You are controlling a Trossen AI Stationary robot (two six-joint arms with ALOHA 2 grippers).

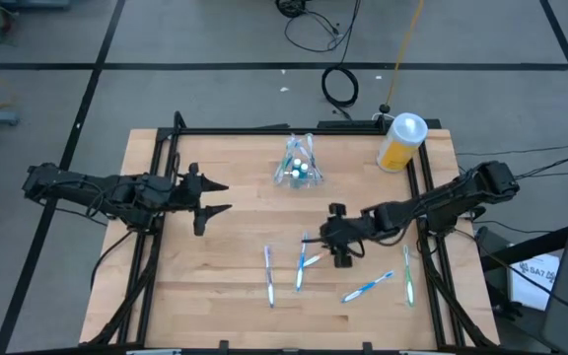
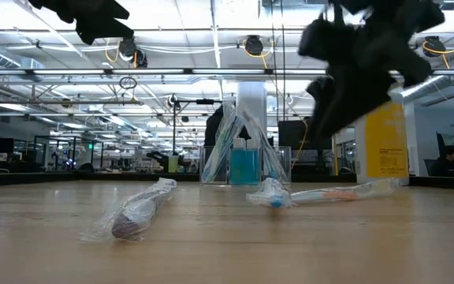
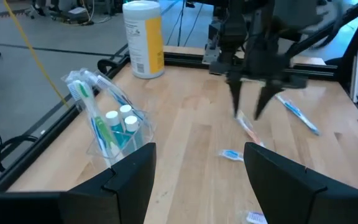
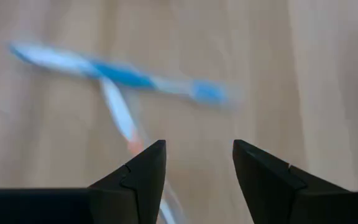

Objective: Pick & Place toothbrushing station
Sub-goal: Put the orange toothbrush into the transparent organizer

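High view: right hand [image 1: 340,258] hangs over mid worktop [image 1: 235,286] w/ fingers apart, holding nothing, just by one loose toothbrush [image 1: 302,266]; left hand [image 1: 217,197] waits at the left side, fingers spread wide, empty. Clear plastic cup [image 1: 297,170] sits toward the far edge, stuffed w/ brushes and teal tubes (count inside unclear); 5 thin loose brushes lie on pale wood planks near the front. Yellow bottle [image 1: 399,143], white cap, stands far right. Low view: wrapped brushes in crinkly clear film lie flat. Left wrist view: cup shows 3 white tube caps [image 3: 120,116]; right hand points down, tips well above the wood. Right wrist view: two crossed brushes, one blue-white, one white and orange, lie beyond the parted dark fingers [image 4: 143,168].
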